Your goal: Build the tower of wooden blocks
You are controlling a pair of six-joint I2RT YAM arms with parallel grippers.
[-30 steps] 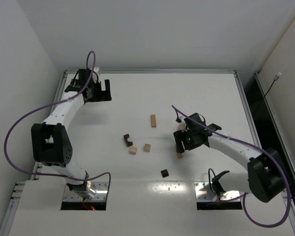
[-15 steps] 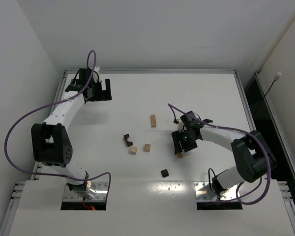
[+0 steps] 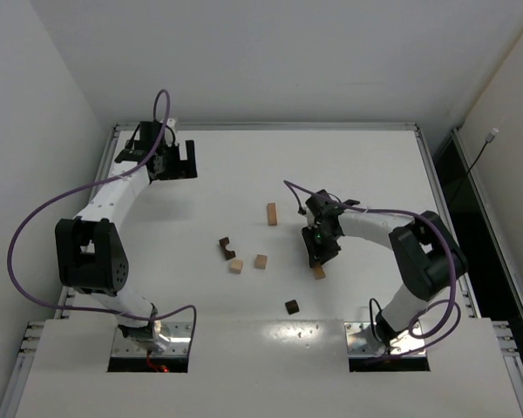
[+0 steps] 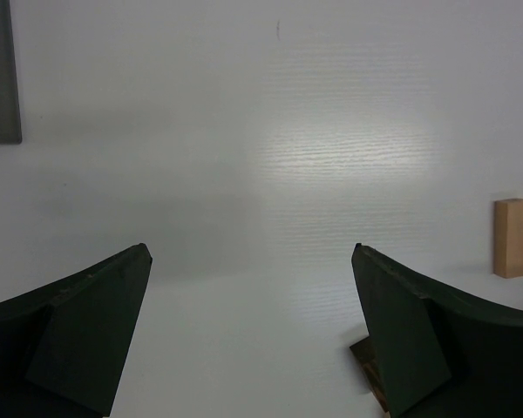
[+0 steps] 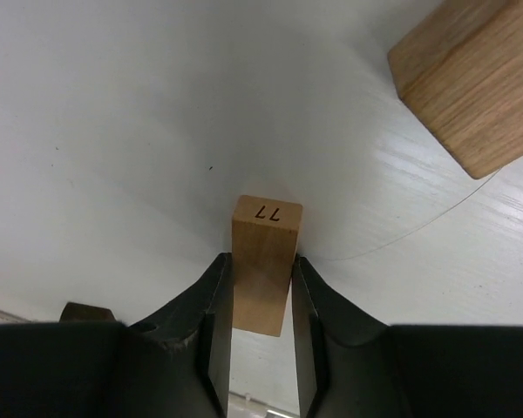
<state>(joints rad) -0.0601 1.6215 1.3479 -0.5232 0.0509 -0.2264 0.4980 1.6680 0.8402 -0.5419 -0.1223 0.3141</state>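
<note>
No stack stands; the wood blocks lie scattered mid-table. My right gripper [image 5: 261,261] is shut on a light tan cuboid [image 5: 267,228] marked "77", held just above the white table; in the top view this gripper [image 3: 319,251] is right of centre. A second tan block [image 5: 464,80] lies close beside it, but it is hidden in the top view [image 3: 319,273] under the gripper. My left gripper [image 3: 181,161] is open and empty at the far left, with its jaws wide apart [image 4: 253,254].
A tan cuboid [image 3: 271,214], a dark brown notched block [image 3: 226,248], two tan cubes [image 3: 235,266] [image 3: 261,260] and a dark cube [image 3: 291,306] lie on the table. The left wrist view shows a tan cuboid [image 4: 511,237] and a dark block [image 4: 367,359] behind its right finger.
My right gripper has swung left and slightly away from the bases, and its wrist has turned. The left arm and the loose blocks have not moved.
</note>
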